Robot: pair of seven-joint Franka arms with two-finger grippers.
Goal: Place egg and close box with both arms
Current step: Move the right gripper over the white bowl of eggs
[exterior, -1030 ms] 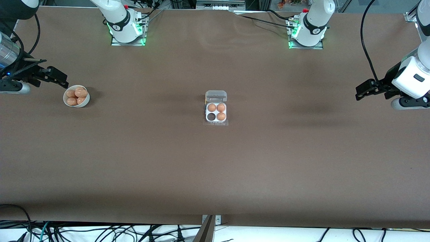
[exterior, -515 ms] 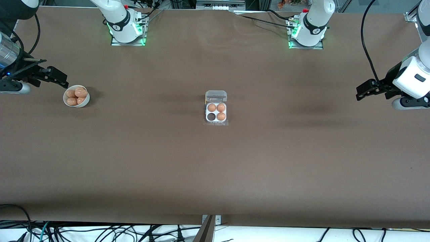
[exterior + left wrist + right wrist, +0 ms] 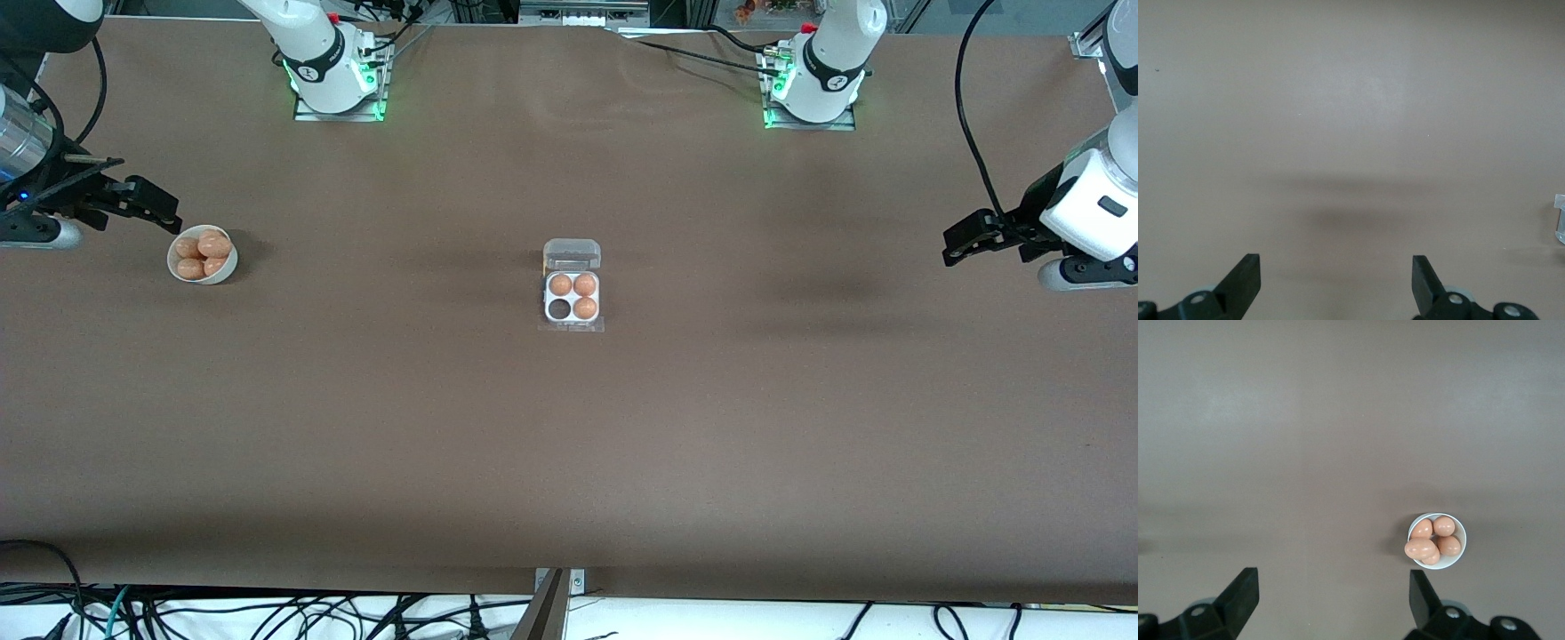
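Matte brown table point(image 3: 711, 427), square box point(image 3: 572, 302), smooth eggs point(image 3: 203, 254)

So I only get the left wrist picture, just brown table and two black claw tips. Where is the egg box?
Observer: The box sits mid-table, clear lid open, three eggs in it and one cell empty.
Operator: Where do spare eggs come from?
Observer: A white bowl of brown eggs stands toward the right arm's end of the table.
Operator: Is the other claw busy?
Observer: No. The right claw hangs open and empty beside that bowl; the left claw is open too.
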